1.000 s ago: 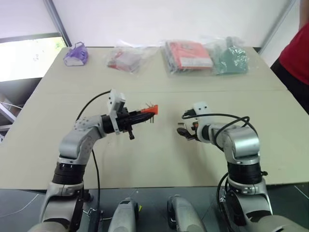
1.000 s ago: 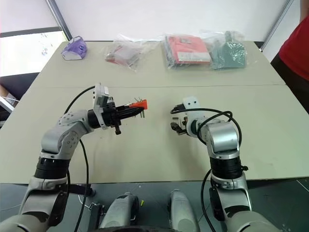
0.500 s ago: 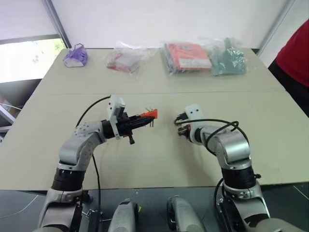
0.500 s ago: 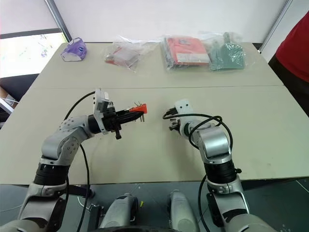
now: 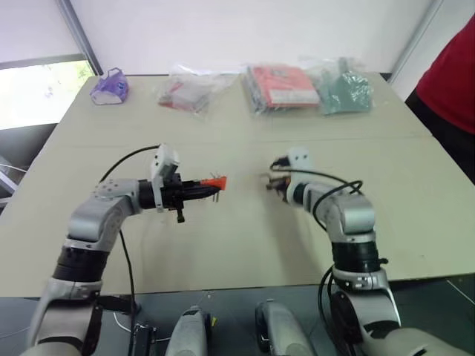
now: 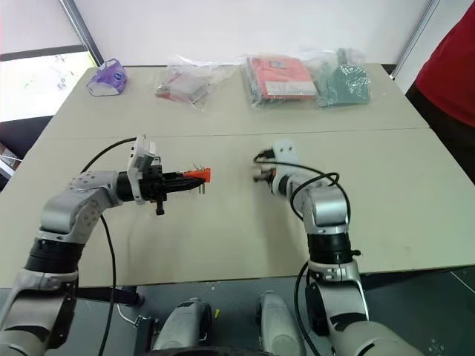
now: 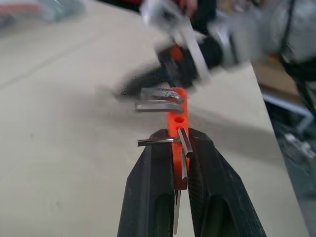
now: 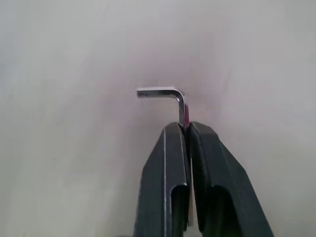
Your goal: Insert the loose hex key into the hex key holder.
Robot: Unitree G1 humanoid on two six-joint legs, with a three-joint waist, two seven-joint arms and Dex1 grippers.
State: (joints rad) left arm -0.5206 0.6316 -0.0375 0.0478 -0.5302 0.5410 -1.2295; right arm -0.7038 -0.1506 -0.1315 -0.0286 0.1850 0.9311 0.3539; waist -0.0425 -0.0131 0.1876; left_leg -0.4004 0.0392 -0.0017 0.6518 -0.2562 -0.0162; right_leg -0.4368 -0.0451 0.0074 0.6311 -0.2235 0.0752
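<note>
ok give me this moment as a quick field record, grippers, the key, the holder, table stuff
left gripper: shut on the hex key holder, held above the table
holder: orange block, several metal keys sticking out of more than one side
right gripper: shut on the loose hex key, long leg pinched, short bent end free
gap: key and holder apart, facing each other
far edge: purple item, plastic bags
insertion: not yet done

You're looking at a lab or test room: a plain beige table (image 5: 245, 245), bagged sample items (image 5: 286, 87) lined along its far edge, bare white wall (image 5: 245, 30) behind.
</note>
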